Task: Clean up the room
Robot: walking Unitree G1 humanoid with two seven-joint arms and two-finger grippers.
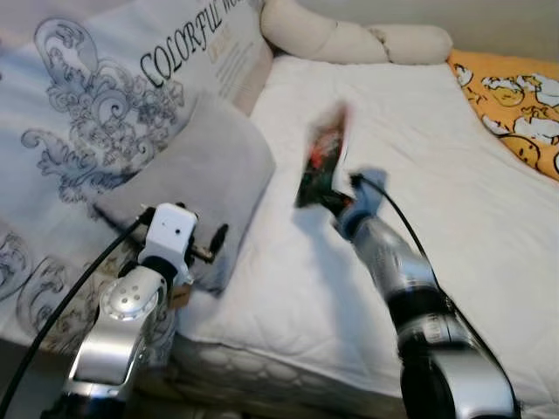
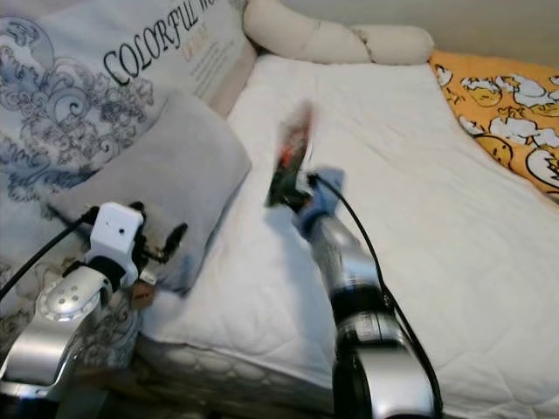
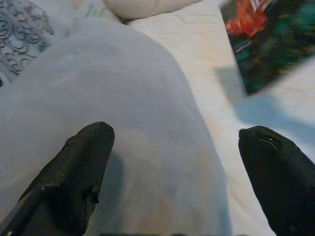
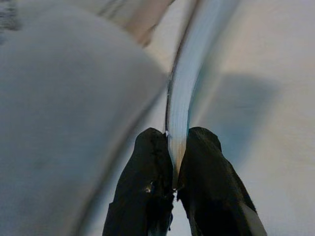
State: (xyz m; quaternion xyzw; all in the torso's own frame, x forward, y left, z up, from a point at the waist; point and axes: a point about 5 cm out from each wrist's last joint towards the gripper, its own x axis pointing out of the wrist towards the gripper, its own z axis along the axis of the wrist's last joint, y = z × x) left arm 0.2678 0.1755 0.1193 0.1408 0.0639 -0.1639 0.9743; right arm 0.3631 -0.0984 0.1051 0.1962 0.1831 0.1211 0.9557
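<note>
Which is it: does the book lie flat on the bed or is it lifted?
Lifted: the right end effector pinches the book by its edge.

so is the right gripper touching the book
Touching. The right wrist view shows both black fingers pinched shut on the book's thin edge with no gap. The left eye view shows the right gripper holding it up off the bed.

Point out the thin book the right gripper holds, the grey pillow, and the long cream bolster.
Thin dark-covered book [image 1: 321, 166], left eye view: the blurred cover.
Grey rectangular pillow [image 1: 205, 170], left eye view: its top face.
Long cream bolster cushion [image 1: 349, 39], left eye view: its middle.
</note>
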